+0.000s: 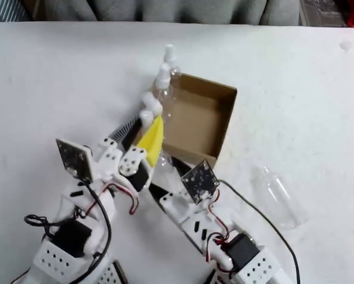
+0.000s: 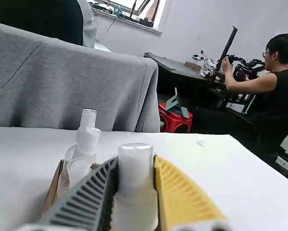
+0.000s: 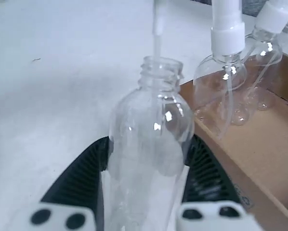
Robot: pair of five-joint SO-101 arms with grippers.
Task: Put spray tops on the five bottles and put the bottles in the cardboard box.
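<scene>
Right gripper (image 3: pixel 149 144) is clamped on the open bottle (image 3: pixel 151 120), holding it upright just outside the box's (image 1: pixel 208 112) near left corner. That way the left gripper (image 2: pixel 135 168), pinching a spray top (image 2: pixel 134 192), can drop the tube straight in. One bare bottle (image 1: pixel 277 195) lies toward the table's (image 1: pixel 58 71) right edge.

Open cardboard box (image 1: pixel 198 121), clear bottle (image 1: pixel 277 195) lying nearby

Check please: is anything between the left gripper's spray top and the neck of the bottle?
Nothing visible. The spray top's tube hangs down through the open neck of the bottle in the right gripper.
</scene>
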